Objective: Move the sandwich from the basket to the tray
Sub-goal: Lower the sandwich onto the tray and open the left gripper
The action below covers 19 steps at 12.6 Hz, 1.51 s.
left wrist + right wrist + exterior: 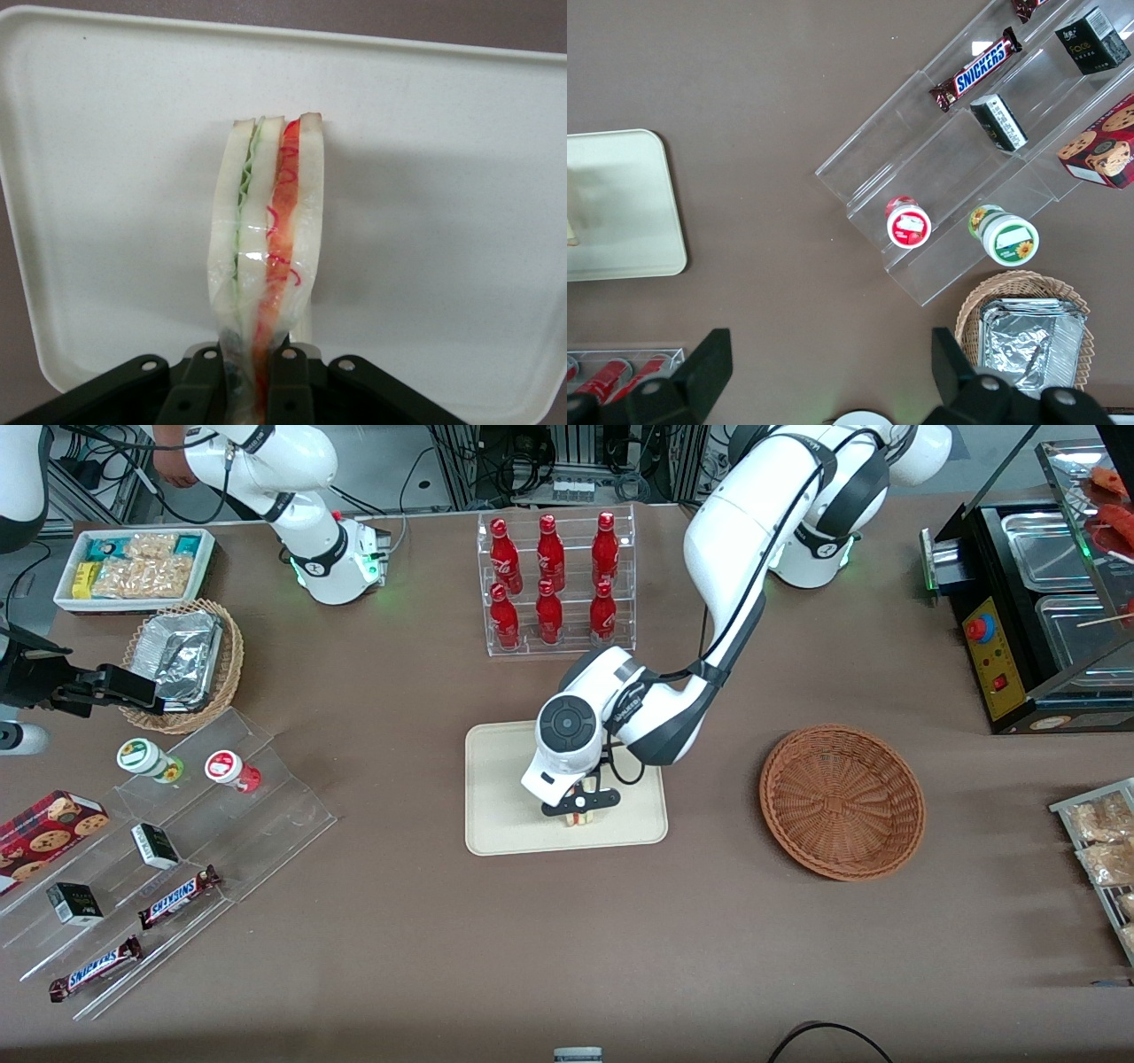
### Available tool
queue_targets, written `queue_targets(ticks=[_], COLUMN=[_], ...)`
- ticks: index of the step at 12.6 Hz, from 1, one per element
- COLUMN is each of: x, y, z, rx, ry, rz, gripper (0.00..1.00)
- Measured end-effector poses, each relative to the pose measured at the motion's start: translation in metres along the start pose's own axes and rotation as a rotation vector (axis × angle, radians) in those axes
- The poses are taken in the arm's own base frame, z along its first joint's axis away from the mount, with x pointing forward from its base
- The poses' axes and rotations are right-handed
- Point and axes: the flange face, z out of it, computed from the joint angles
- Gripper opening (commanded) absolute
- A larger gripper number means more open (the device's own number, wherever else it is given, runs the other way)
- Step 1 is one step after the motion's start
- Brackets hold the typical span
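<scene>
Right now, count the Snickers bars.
2, both on the clear stepped rack at the parked arm's end: one on a higher step, one nearer the camera. Pincer holds the sandwich.

Brown table w/ tray, basket

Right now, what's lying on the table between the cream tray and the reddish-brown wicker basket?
Nothing: the front view shows only bare brown tabletop between the cream rectangular tray and the round reddish-brown wicker basket. The claw holds the triangular sandwich over the tray.

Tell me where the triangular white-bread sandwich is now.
The sandwich stands on edge over the cream rectangular tray, pinched in the left gripper, away from the reddish-brown wicker basket.
</scene>
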Motion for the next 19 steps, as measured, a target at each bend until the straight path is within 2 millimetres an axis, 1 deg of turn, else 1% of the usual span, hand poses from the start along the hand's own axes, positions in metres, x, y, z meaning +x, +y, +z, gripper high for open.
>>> queue_targets(ticks=[4, 6, 7, 8, 9, 10, 11, 14, 16, 18, 19], x=[-0.01, -0.011, -0.011, -0.01, -0.01, -0.01, -0.009, -0.009, -0.008, -0.007, -0.006], y=[0.011, 0.013, 0.013, 0.013, 0.013, 0.014, 0.014, 0.014, 0.016, 0.016, 0.015], z=[0.004, 0.008, 0.009, 0.011, 0.011, 0.011, 0.011, 0.01, 0.005, -0.006, -0.016], rx=[-0.001, 0.0, 0.001, 0.001, 0.0, -0.002, -0.003, -0.006, -0.013, -0.019, -0.017], ry=[0.003, 0.002, 0.001, 0.001, 0.002, 0.003, 0.004, 0.006, 0.011, 0.015, 0.015], rz=[-0.003, -0.004, -0.008, -0.011, -0.015, -0.017, -0.018, -0.019, -0.019, -0.021, -0.022], gripper=[0.0, 0.0, 0.11, 0.29, 0.5, 0.99, 1.0, 1.0, 1.0, 1.0, 1.0])
